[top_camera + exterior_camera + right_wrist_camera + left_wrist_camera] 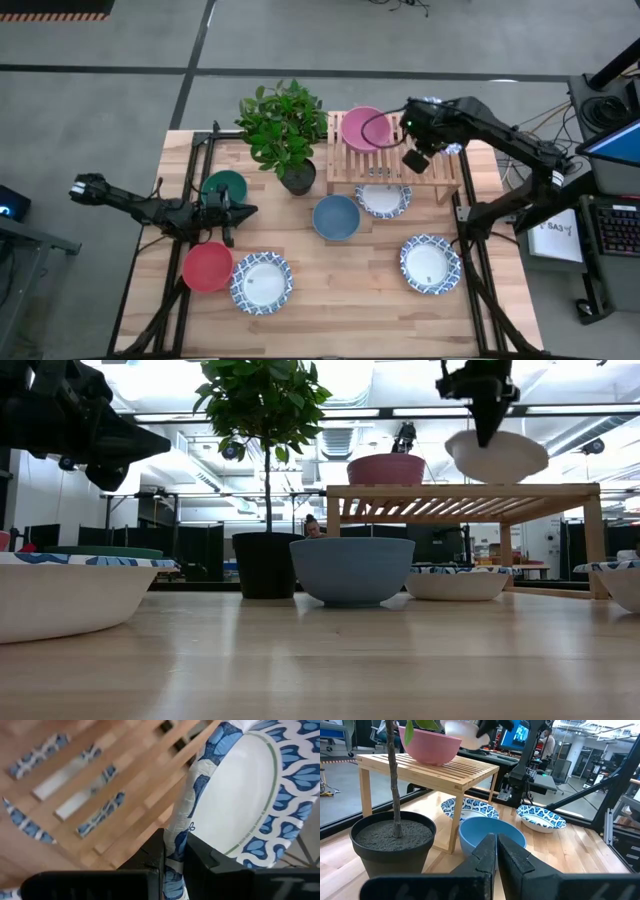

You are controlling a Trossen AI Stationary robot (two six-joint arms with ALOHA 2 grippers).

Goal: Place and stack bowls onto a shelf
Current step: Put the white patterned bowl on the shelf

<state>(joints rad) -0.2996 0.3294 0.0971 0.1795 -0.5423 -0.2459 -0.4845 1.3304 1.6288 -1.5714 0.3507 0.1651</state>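
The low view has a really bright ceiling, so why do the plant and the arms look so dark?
In the low view the ceiling lights glare behind the plant and the right gripper, so both show as dark silhouettes, and the table shines with reflections. In the left wrist view the white bowl is smeared.

Right arm stretched in from the table's right side, elbow bent, wrist angled down — the right gripper (174, 851) hangs above the wooden shelf (393, 160), fingers pinched on the rim of a blue-patterned bowl (240, 795). Left arm lies low over the table's left side, the left gripper (496, 855) pointing inward — fingers pressed together, empty.
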